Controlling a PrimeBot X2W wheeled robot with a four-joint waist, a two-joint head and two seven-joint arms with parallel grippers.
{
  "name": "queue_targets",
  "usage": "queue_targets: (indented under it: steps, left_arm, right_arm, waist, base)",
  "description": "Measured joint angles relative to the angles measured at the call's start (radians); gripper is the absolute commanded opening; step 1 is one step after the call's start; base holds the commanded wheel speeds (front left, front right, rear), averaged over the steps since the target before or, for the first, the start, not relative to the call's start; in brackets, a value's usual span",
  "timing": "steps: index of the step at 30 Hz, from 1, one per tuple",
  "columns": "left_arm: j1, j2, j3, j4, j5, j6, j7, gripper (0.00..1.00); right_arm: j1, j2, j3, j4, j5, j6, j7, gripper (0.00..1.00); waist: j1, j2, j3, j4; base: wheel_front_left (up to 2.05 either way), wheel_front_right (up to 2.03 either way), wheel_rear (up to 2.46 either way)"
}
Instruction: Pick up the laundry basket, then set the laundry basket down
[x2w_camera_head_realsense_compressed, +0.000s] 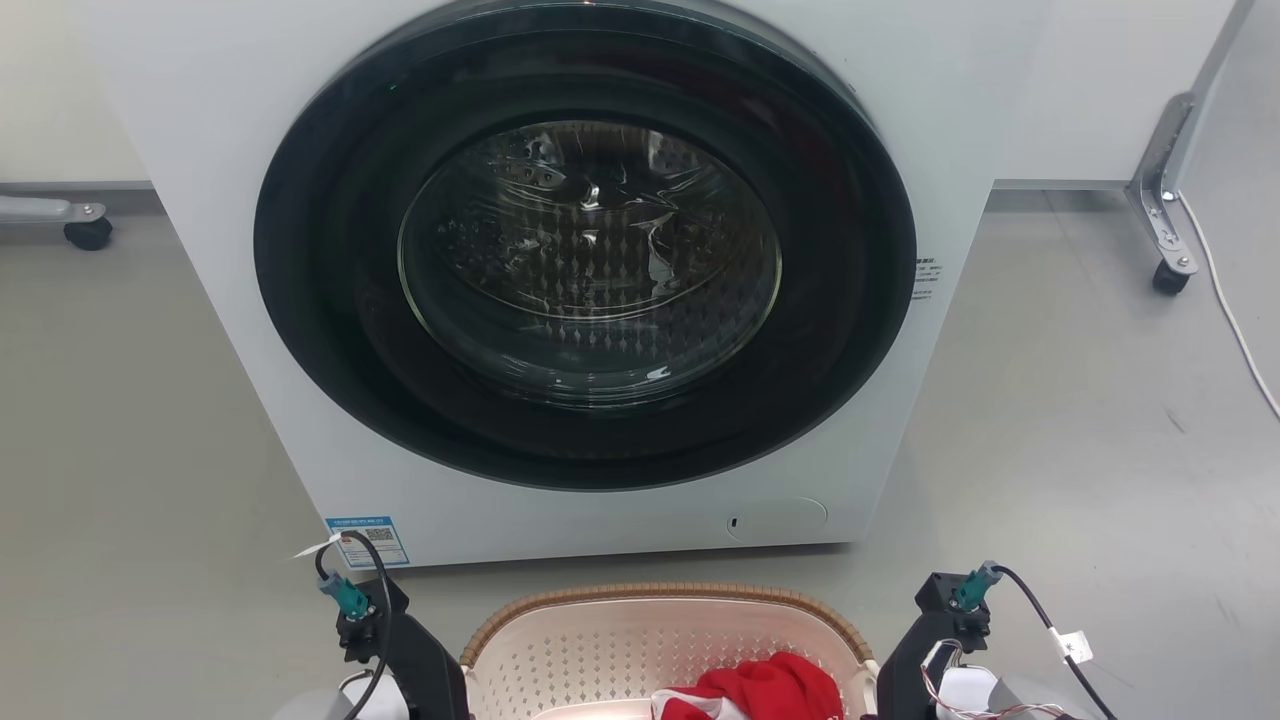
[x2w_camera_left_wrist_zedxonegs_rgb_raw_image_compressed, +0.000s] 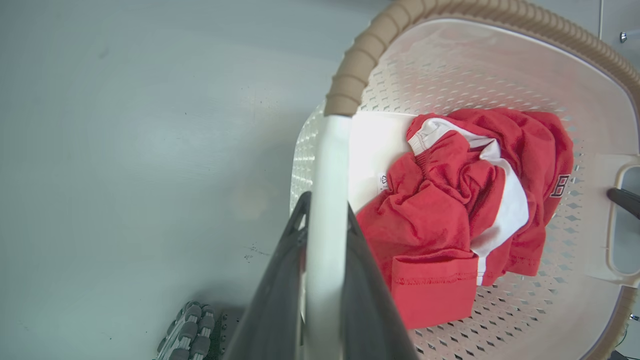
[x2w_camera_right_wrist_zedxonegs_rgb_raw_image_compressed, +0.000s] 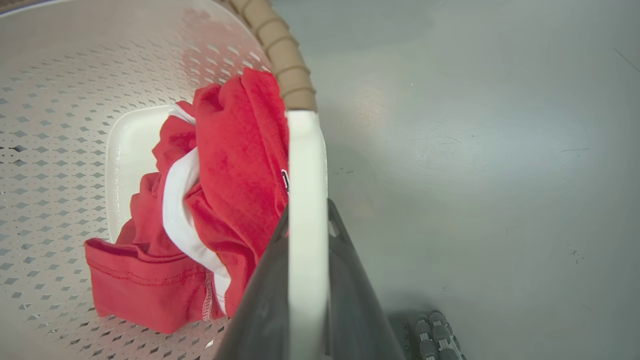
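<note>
Before the washer (x2w_camera_head_realsense_compressed: 585, 260) | laundry basket (x2w_camera_head_realsense_compressed: 600, 650) | cream, perforated, brown woven rim

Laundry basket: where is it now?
The laundry basket is at the head view's bottom centre, before the washing machine, between the left gripper and right gripper, both clamped on it.

**Black Housings, Teal Plugs, Tagged Cables**

The left jaws have long dark grey fingers (x2w_camera_left_wrist_zedxonegs_rgb_raw_image_compressed: 275, 305) with open slots near the tips. The right jaws' fingers (x2w_camera_right_wrist_zedxonegs_rgb_raw_image_compressed: 357, 300) match.

The left wrist housing (x2w_camera_head_realsense_compressed: 415, 650) and right wrist housing (x2w_camera_head_realsense_compressed: 915, 650) are black and angular.

The left teal plug (x2w_camera_head_realsense_compressed: 347, 597) carries a looping black cable (x2w_camera_head_realsense_compressed: 386, 610) and a white tag (x2w_camera_head_realsense_compressed: 318, 547).

The right teal plug (x2w_camera_head_realsense_compressed: 975, 585) feeds a tagged cable (x2w_camera_head_realsense_compressed: 1035, 605), beside thin red and white wires (x2w_camera_head_realsense_compressed: 955, 690).
</note>
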Motion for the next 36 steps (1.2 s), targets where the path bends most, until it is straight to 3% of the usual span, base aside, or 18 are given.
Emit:
queue_targets:
  steps: [19, 36]
  left_arm:
    - [-0.005, 0.002, -0.007, -0.008, -0.001, 0.000, -0.073, 0.00]
    - [-0.090, 0.014, -0.024, -0.034, 0.043, 0.000, -0.247, 0.00]
  right_arm:
    - [-0.014, 0.000, 0.005, -0.005, 0.008, 0.001, -0.072, 0.00]
    - [-0.090, -0.002, 0.027, -0.043, -0.051, -0.040, -0.259, 0.00]
  waist:
    - [0.0000, 0.0000, 0.050, -0.007]
    - [0.0001, 0.0000, 0.247, -0.008]
  base:
    - [0.00, 0.00, 0.00]
    - [0.00, 0.00, 0.00]
